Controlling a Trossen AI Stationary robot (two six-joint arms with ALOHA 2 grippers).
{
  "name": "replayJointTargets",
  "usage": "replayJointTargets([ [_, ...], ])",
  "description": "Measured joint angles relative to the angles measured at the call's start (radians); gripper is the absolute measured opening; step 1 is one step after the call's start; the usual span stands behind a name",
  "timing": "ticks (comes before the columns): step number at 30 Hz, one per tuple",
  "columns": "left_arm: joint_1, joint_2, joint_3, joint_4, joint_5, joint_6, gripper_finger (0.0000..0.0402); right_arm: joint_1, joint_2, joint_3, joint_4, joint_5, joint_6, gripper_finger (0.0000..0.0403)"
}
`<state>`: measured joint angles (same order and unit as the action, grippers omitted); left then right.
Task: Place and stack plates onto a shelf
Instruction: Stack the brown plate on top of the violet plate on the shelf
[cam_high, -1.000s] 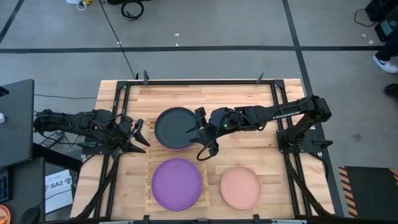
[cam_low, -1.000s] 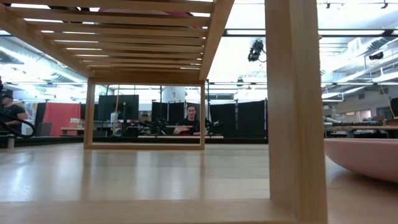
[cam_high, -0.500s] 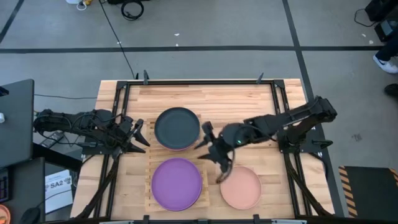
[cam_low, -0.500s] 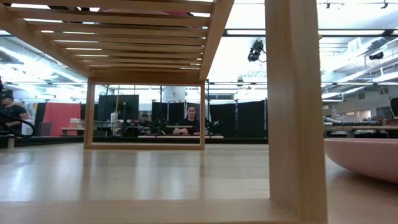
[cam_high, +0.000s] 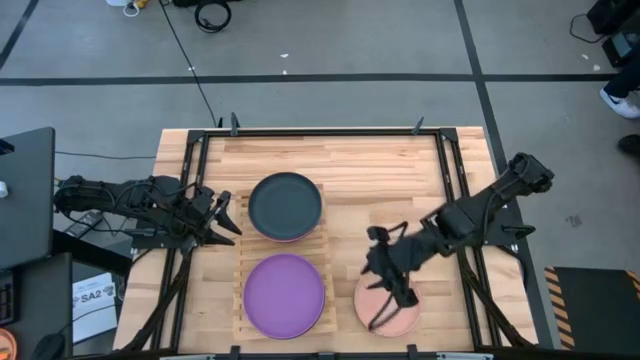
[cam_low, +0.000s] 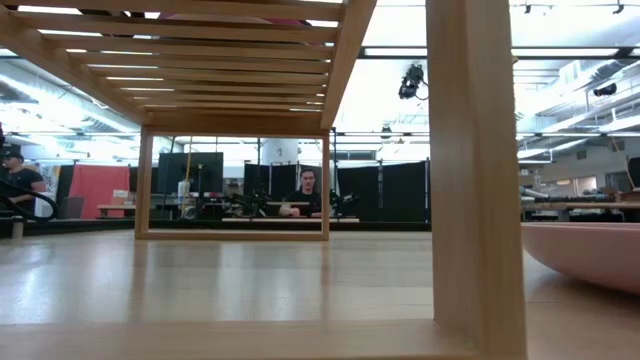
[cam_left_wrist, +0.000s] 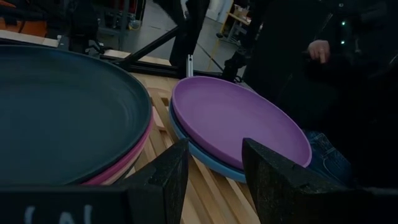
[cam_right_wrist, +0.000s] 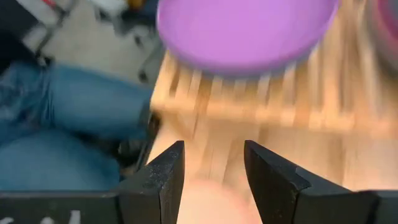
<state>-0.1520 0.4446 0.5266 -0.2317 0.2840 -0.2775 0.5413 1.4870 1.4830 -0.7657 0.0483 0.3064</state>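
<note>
Salmon plate (cam_high: 392, 305) on the table beneath the right tool (cam_high: 385, 296), fingers apart, nothing held.

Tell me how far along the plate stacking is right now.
Done: two stacks sit on the shelf, a dark grey plate over a magenta plate, and a purple plate over a blue plate. In hand: the right gripper, open and empty, is over the salmon pink plate on the table. Left: grasp that plate and stack it. The left gripper waits open beside the shelf.
</note>
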Motion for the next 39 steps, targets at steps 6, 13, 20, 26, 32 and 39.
replayJointTargets([
  [6, 0.000, 0.000, 0.000, 0.002, -0.002, 0.000, 0.0156, 0.106, 0.031, -0.001, -0.167, 0.141, 0.042, 0.0171],
  [13, 0.000, 0.000, 0.000, 0.011, -0.002, 0.000, 0.0156, 0.147, 0.024, -0.115, -0.160, 0.245, 0.168, 0.0171],
  [20, 0.000, 0.000, 0.000, 0.012, -0.002, 0.000, 0.0156, 0.110, 0.024, -0.290, -0.094, 0.187, 0.237, 0.0171],
  [26, 0.000, 0.000, 0.000, 0.012, -0.002, 0.000, 0.0156, 0.055, 0.024, -0.412, -0.070, 0.130, 0.275, 0.0171],
  [32, 0.000, 0.000, 0.000, 0.011, -0.002, 0.000, 0.0156, -0.003, 0.024, -0.519, 0.001, 0.046, 0.278, 0.0171],
  [39, 0.000, 0.000, 0.000, 0.011, -0.002, 0.000, 0.0156, -0.047, 0.024, -0.630, 0.095, -0.020, 0.277, 0.0171],
])
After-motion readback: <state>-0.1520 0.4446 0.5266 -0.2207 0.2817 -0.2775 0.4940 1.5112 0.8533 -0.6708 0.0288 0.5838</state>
